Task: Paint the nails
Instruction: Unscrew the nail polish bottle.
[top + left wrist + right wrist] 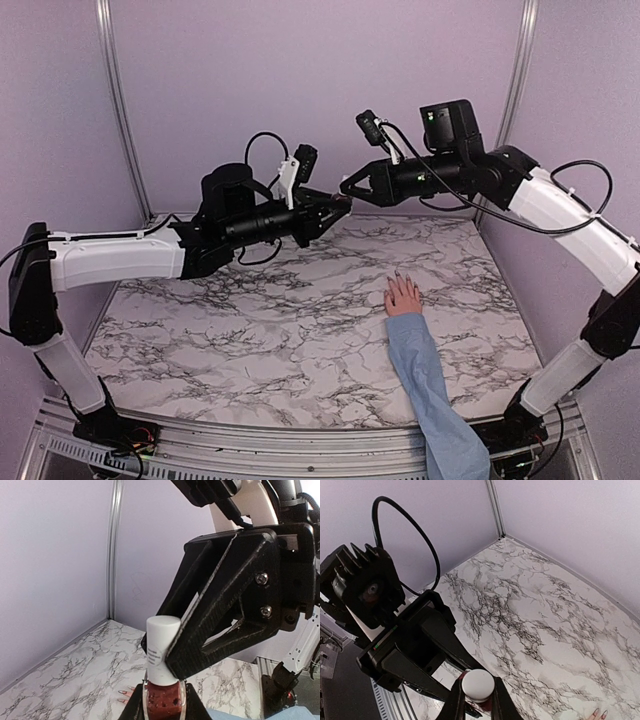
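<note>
Left gripper (162, 707) clamps the red bottle (162, 697); right gripper (478, 705) pinches its white cap (478, 684), seen end-on only from the right wrist. Below, nails (398, 277) lie on the table (250, 320), right of centre; only the top view shows the whole hand (404, 296).

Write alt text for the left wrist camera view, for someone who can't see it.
The left gripper holds a dark red polish bottle while the right gripper clamps its white cap. Below lies a marble table, with the reddish nails of a hand just showing beside the bottle.
</note>
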### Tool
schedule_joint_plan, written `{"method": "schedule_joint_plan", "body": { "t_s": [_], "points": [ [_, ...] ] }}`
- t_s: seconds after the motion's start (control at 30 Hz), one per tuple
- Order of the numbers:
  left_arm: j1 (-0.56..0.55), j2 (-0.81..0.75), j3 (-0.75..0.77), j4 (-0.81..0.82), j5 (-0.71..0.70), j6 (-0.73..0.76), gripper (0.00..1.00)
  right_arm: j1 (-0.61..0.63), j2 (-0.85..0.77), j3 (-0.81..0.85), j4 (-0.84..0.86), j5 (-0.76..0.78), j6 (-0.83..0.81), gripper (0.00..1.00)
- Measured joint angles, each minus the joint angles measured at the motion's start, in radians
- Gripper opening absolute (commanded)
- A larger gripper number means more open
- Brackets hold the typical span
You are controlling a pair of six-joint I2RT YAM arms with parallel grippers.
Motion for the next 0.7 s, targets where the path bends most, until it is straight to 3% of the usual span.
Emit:
{"method": "schedule_joint_plan", "body": {
  "t_s": [0.7],
  "points": [
    [0.053,0.009,0.086,0.176,0.565,-0.251,0.0,-0.011,-0.097,-0.004,0.061,-0.365,-0.149,0.01]
  ]
}}
